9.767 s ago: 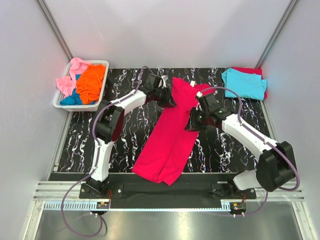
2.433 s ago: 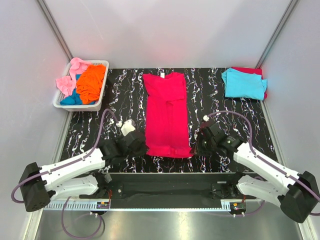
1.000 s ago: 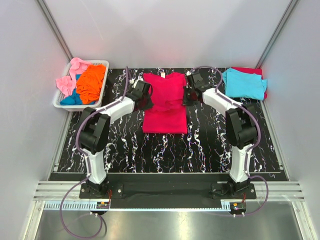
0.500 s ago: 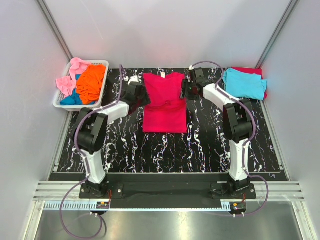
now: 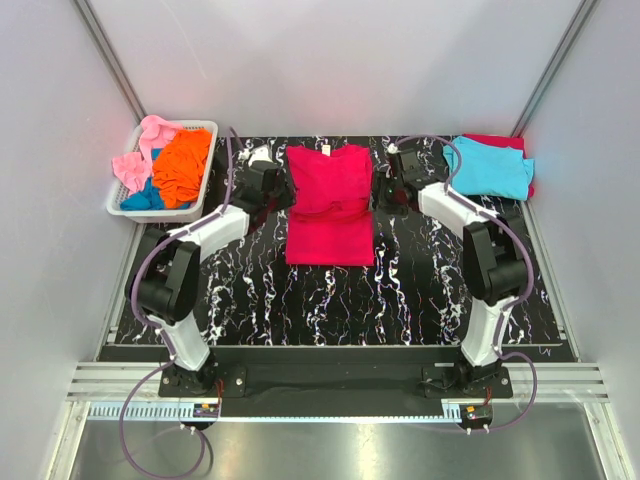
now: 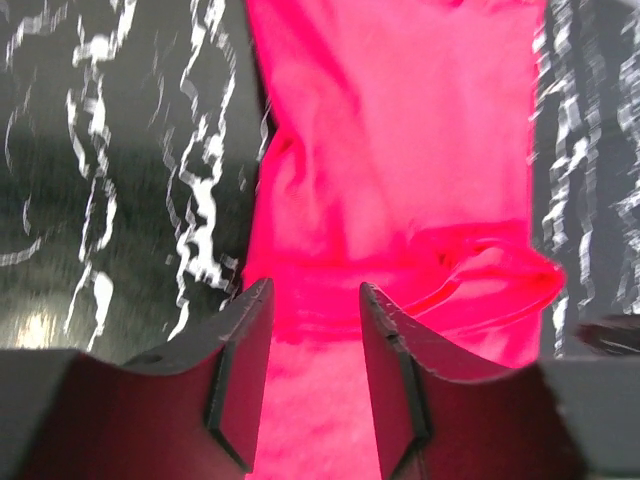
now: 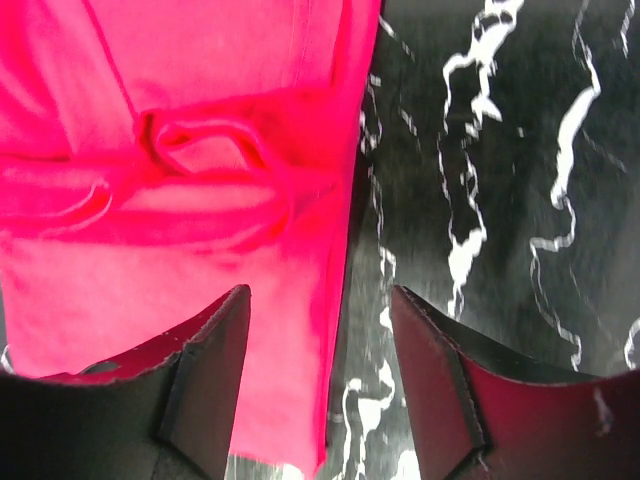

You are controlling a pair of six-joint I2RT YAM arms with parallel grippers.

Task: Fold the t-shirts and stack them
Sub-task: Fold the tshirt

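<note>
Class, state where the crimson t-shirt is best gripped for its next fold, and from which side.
Probably the crimson t-shirt at its two near corners, left claw from the left, right claw from the right: it lies flat, its doubled near edge straight, both sides free.

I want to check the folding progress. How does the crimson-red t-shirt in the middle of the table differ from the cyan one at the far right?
The crimson-red t-shirt is a long rectangle with a rumpled ridge across it; the cyan t-shirt is shorter and smoother. The crimson-red one lies directly on the table; the cyan one lies on a red cloth. Both lie flat, folded.
</note>
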